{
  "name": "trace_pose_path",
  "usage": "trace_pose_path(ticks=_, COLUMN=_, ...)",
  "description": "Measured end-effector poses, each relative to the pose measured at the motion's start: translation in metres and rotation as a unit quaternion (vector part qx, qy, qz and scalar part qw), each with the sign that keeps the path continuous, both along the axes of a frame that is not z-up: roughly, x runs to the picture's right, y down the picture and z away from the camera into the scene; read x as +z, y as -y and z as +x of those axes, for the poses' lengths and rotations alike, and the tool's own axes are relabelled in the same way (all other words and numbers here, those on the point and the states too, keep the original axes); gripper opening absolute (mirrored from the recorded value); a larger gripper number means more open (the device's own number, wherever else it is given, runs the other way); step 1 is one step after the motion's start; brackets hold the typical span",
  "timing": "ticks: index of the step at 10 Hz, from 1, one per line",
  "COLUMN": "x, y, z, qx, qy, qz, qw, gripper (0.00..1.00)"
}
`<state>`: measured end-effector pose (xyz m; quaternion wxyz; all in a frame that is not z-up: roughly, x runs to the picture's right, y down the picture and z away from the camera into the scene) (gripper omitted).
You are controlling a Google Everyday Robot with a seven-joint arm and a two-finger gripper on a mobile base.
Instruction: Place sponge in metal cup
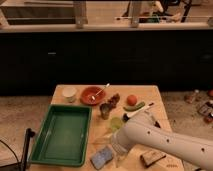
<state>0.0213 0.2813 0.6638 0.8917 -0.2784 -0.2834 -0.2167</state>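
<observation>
The sponge [102,157], a flat pale blue-grey pad, lies on the wooden table [150,92] near its front edge, just right of the green tray. The metal cup [105,110], a small dull grey tumbler, stands upright mid-table, well behind the sponge. My white arm reaches in from the lower right. Its gripper [119,158] hangs near the sponge's right edge. The arm's wrist hides most of the gripper, and I cannot tell whether it touches the sponge.
A green tray [62,134] fills the table's left side. A yellow-green cup [116,123] stands just in front of the metal cup. Behind are a white cup [69,93], a red bowl with a spoon [92,95] and an orange fruit [131,100]. A brown block [152,158] lies front right.
</observation>
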Motion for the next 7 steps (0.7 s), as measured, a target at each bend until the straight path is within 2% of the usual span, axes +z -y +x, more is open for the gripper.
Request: trace_pose_path(ticks=7, x=0.038, y=-0.011, z=-0.014, qx=0.042, qy=-0.004, qz=-0.024, qw=0.9988, gripper=0.8)
